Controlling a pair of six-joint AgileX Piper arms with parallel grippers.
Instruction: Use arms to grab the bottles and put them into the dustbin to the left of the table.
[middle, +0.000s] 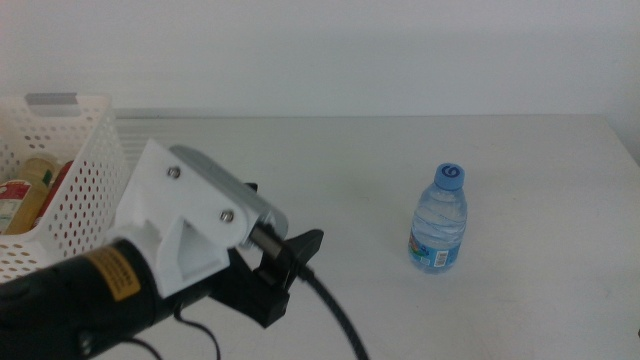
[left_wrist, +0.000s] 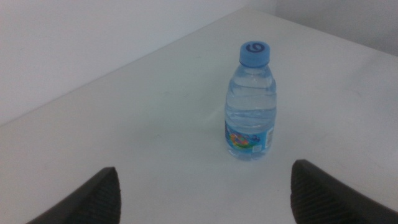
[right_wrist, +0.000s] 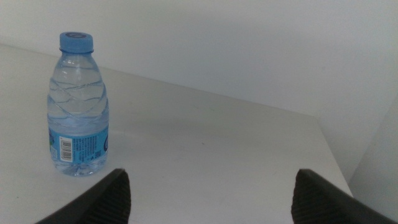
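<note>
Middle view is showing one water bottle (middle: 438, 222) standing upright on the table (middle: 400, 160), well apart from the left gripper (middle: 285, 265), with open tabletop lying between them. Both grippers' jaws are standing wide apart, holding nothing. The dustbin (middle: 85, 190) at the left edge is holding two items: a yellow bottle (middle: 38, 180) and something red (middle: 15, 192).
</note>
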